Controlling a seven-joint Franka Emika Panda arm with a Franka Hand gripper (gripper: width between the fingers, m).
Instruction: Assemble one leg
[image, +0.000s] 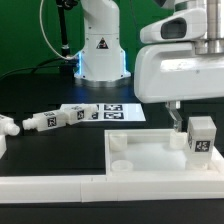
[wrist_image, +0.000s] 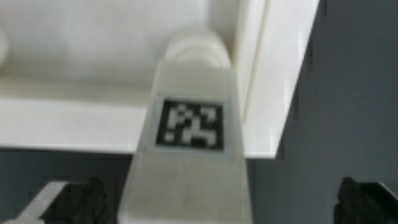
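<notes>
A white leg (image: 201, 136) with a black-and-white tag stands upright on the corner of the large white panel (image: 100, 160) at the exterior view's right. My gripper (image: 196, 118) hangs just above it. In the wrist view the leg (wrist_image: 189, 140) runs up between my two dark fingertips (wrist_image: 71, 203), closer to one of them, with a gap on each side. The gripper (wrist_image: 214, 206) is open and touches nothing. The panel's edge (wrist_image: 71, 120) shows behind the leg.
Several loose legs (image: 62, 117) lie on the dark table at the exterior view's left, one more (image: 8, 126) at the far left edge. The marker board (image: 116, 112) lies behind the panel. The robot base (image: 100, 45) stands at the back.
</notes>
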